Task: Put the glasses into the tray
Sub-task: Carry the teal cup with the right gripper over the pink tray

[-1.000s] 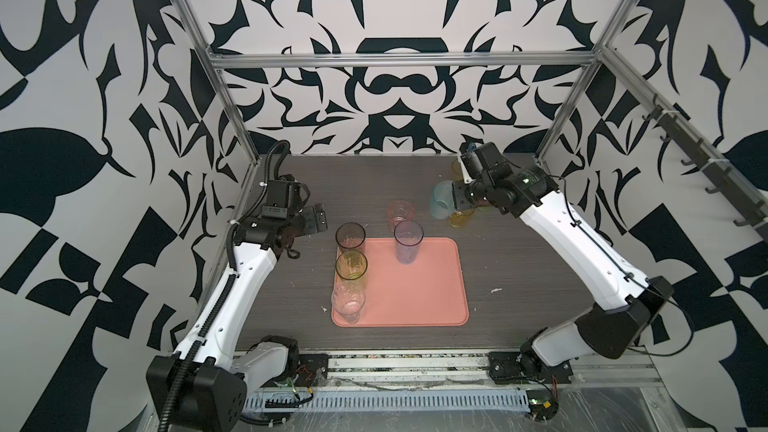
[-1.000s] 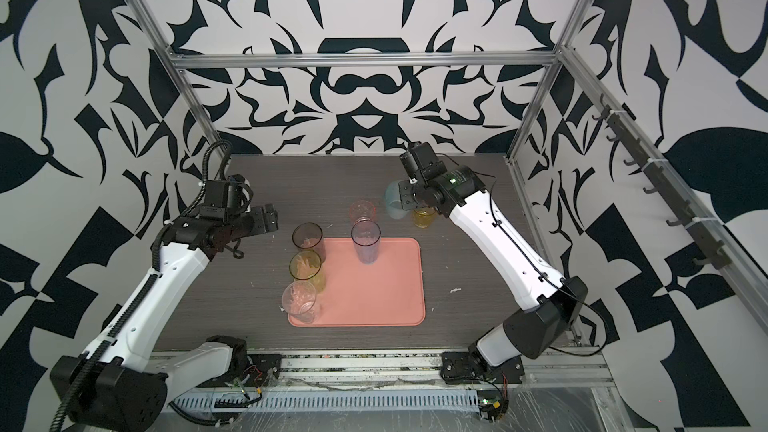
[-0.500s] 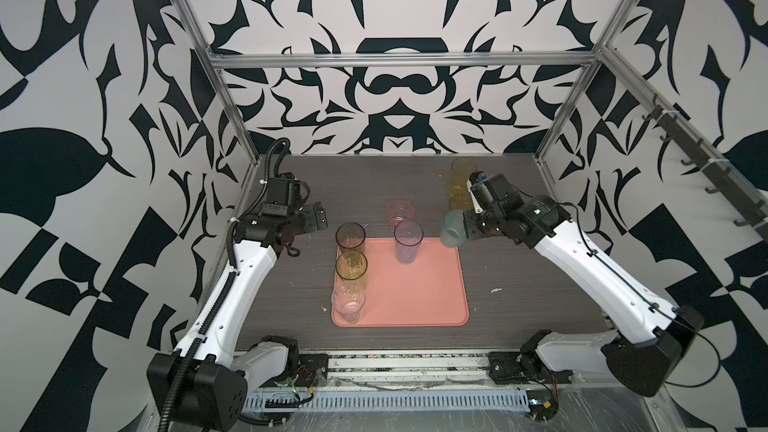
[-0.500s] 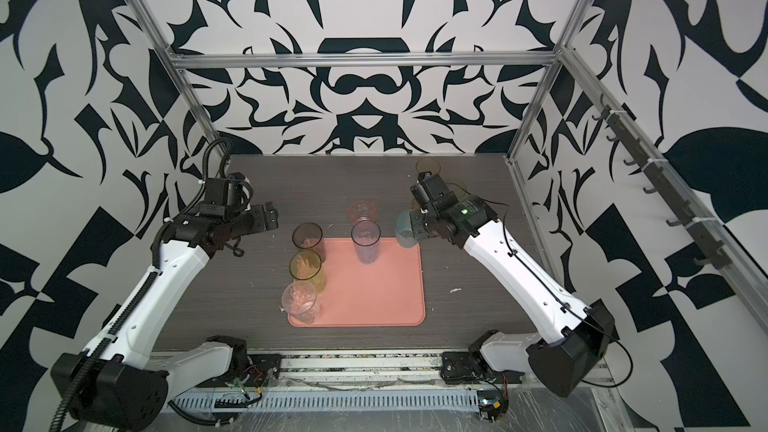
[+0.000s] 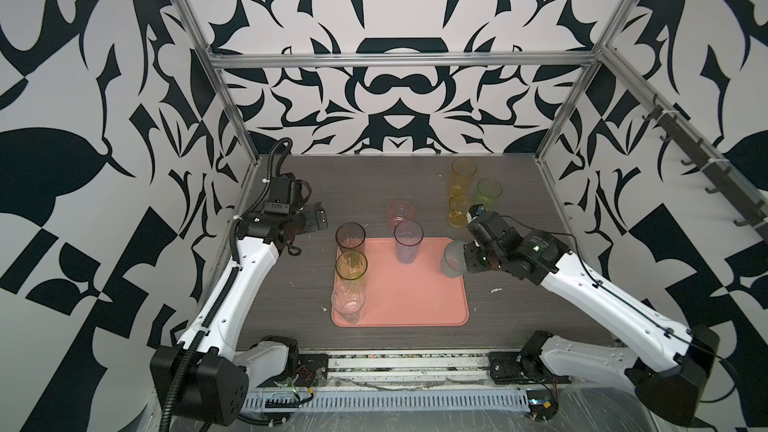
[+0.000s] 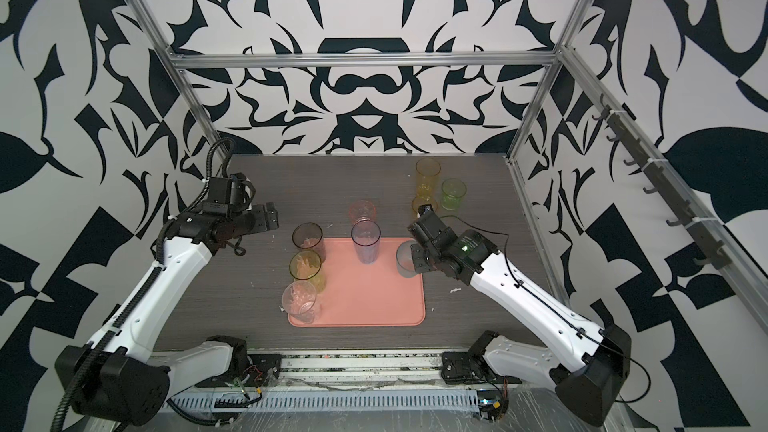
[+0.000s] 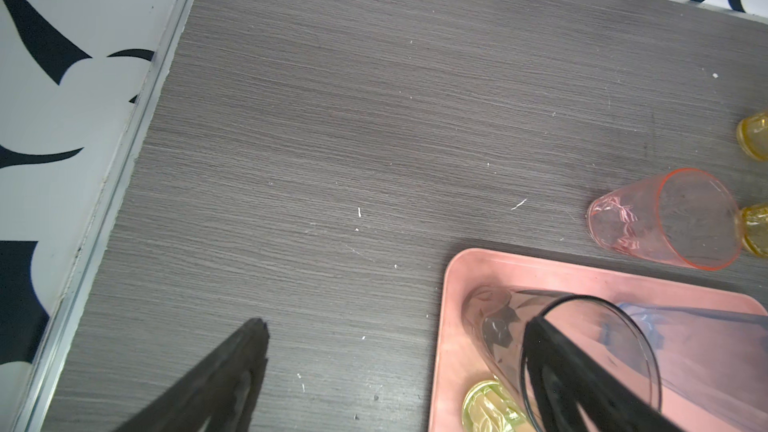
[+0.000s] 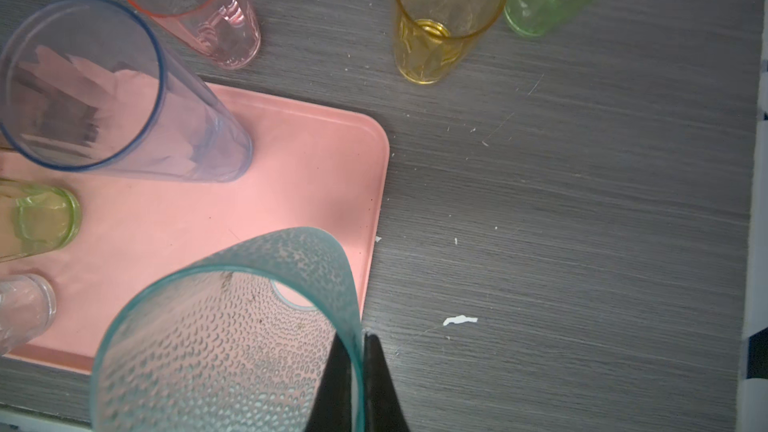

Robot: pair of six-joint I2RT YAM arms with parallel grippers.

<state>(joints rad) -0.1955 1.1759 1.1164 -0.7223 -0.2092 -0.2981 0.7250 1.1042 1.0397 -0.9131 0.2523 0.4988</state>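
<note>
Right end effector (image 8: 358,338) is clamping the rim of the teal glass (image 8: 232,347), one finger inside the wall and one outside; the glass is hanging over the right edge of the pink tray (image 5: 415,309), near its far corner, and whether its base is touching the tray cannot be told; the step in hand looks like the set-down of this glass.

Four glasses are already standing in the tray: the grey glass (image 5: 350,238), yellow-green glass (image 5: 351,266) and clear glass (image 5: 348,299) along its left side, the blue glass (image 5: 408,241) at the far edge; the pink glass (image 5: 400,213), green glass (image 5: 488,194), tall amber glass (image 5: 462,178) and short amber glass (image 5: 458,210) are waiting on the worktop (image 5: 519,284) beyond it.

Left end effector (image 5: 313,220) is hovering with its jaws wide apart, holding nothing, near the tray's far left corner.

Next, the right arm probably needs to lower the teal glass upright, well inside the rim, then let go; a base landing on the rim could tip it.
</note>
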